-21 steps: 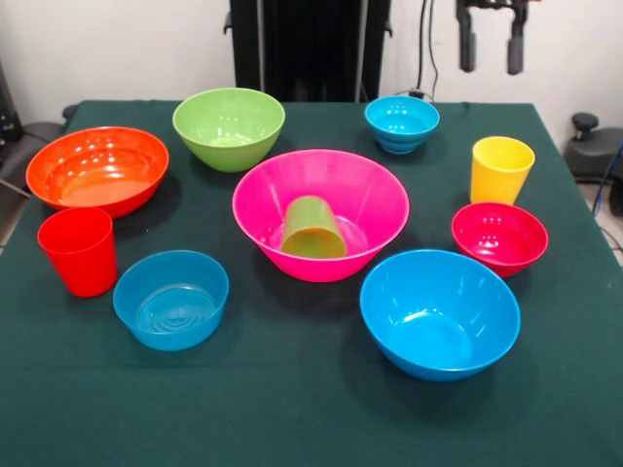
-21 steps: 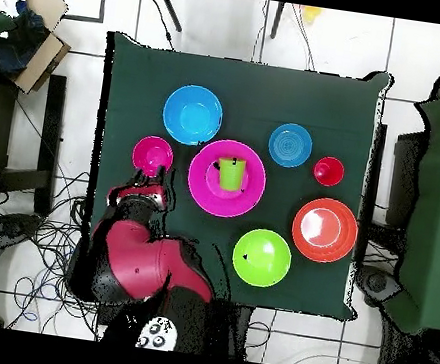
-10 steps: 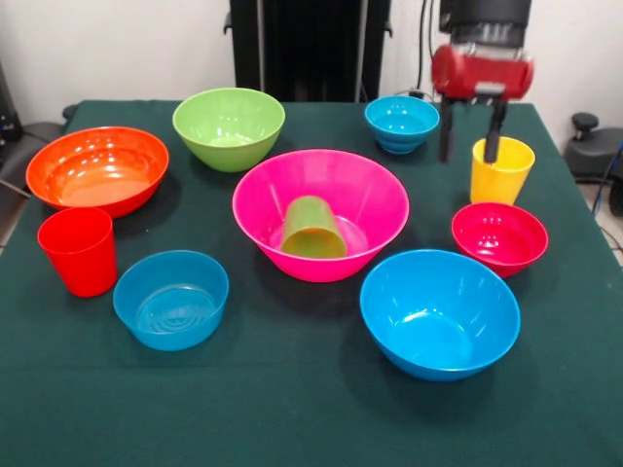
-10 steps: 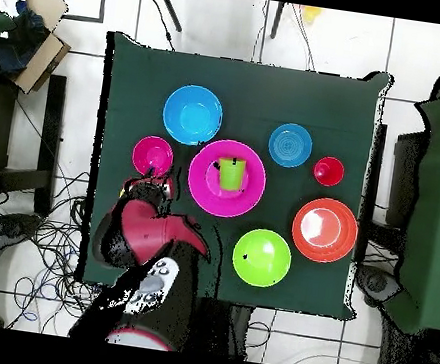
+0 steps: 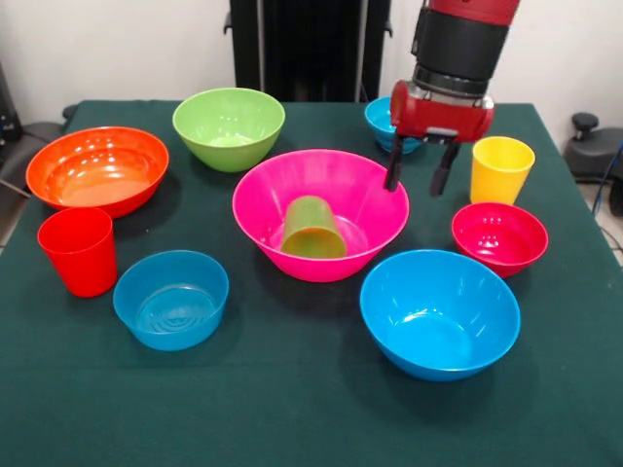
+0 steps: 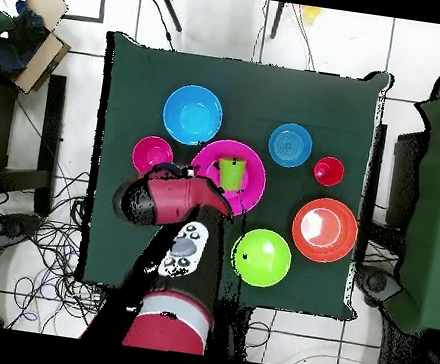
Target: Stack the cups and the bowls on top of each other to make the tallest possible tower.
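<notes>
My gripper (image 5: 416, 183) is open and empty. It hangs just beyond the right rim of the biggest pink bowl (image 5: 282, 185), left of the yellow cup (image 5: 501, 168). A green cup (image 5: 313, 229) lies tilted inside the pink bowl. The cyan small bowl (image 5: 375, 115) is partly hidden behind my wrist. Near the yellow cup sits the magenta-red small bowl (image 5: 498, 236), with the large blue bowl (image 5: 440, 311) in front. At the left stand the red cup (image 5: 78, 250), the translucent blue bowl (image 5: 171, 297), the orange bowl (image 5: 97, 170) and the lime bowl (image 5: 229, 126).
In the overhead view my arm (image 6: 176, 199) covers the left part of the pink bowl (image 6: 256, 170) and hides the yellow cup. The green table (image 5: 292, 409) has bare cloth along its near edge. Other tables stand beside the table.
My gripper came down and moved left in the front view, from over the yellow cup to the pink bowl's right rim. It stayed open. No cup or bowl moved.
</notes>
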Motion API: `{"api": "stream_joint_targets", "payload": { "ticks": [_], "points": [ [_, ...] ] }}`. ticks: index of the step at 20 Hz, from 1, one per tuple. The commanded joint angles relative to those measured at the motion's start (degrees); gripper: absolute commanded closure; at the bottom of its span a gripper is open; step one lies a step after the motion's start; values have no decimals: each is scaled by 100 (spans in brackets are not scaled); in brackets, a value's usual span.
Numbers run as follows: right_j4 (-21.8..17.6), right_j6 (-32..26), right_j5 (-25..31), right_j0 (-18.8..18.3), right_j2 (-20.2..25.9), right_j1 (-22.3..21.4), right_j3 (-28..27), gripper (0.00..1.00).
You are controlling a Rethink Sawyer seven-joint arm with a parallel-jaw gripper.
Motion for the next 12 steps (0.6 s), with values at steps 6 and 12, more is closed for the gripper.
{"api": "stream_joint_targets", "payload": {
  "ticks": [6, 12],
  "points": [
    [139, -416, 2193, -305, 1027, 365, -2422, 0],
    [90, -492, 2618, -417, 1166, 305, -2686, 0]
  ]
}}
